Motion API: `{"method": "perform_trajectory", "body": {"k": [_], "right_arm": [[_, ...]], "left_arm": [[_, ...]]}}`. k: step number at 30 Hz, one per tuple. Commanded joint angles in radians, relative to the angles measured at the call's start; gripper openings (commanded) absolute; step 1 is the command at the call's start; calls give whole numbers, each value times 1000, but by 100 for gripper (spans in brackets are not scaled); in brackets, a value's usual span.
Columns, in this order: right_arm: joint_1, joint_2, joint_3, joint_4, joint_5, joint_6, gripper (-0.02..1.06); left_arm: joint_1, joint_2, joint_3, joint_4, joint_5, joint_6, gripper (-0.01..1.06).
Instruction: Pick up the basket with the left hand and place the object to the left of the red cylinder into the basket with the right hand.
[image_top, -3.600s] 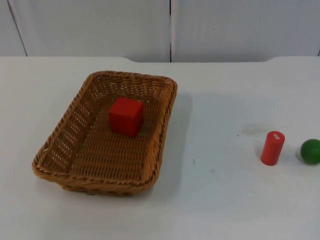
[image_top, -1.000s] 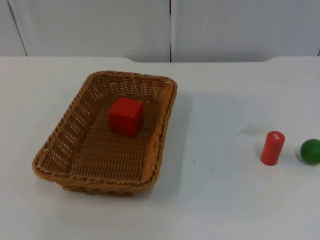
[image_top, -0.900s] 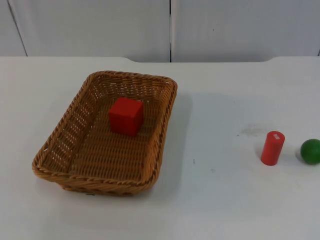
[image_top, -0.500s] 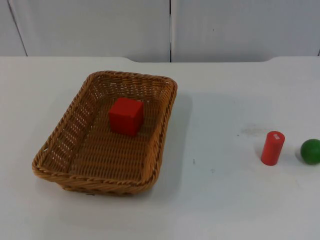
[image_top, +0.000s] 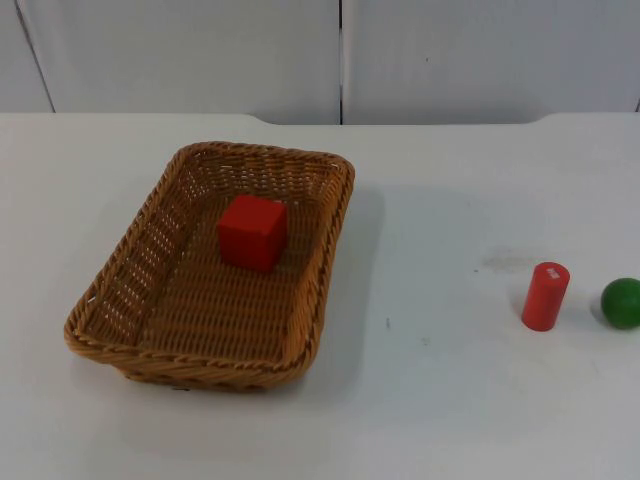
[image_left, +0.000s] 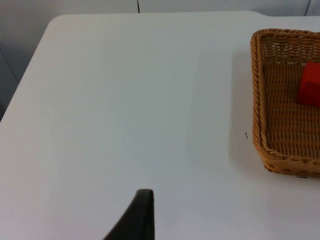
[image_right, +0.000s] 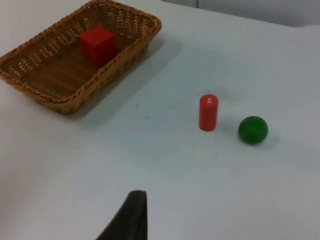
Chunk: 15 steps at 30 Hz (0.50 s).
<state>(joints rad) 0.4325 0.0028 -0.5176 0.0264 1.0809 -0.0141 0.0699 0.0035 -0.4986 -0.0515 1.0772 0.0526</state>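
Nothing in the top view differs from the earlier frames: the basket sits on the white table at the left, the red cube lies inside it toward its far end, and the red cylinder stands upright well to the right with the green ball just beside it on its right. All four keep the same places as a few seconds ago.

From the left wrist view, the left gripper hangs above bare table, well apart from the basket, whose near-left corner and the edge of the cube can be seen. Whether its fingers are wide or narrow cannot be told.

From the right wrist view, the right gripper waits over the table, well short of the cylinder and ball. The cube rests in the basket, far from this fingertip. How its fingers stand cannot be told either.
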Motion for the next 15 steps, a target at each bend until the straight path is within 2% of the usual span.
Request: {"method": "perform_trajectory", "body": {"k": [1, 15], "right_arm": [[-35, -3, 4, 3, -3, -2, 105], [-234, -3, 4, 3, -3, -2, 105]], "left_arm": [[3, -4, 4, -8, -2, -6, 105], [3, -4, 4, -8, -2, -6, 105]]}}
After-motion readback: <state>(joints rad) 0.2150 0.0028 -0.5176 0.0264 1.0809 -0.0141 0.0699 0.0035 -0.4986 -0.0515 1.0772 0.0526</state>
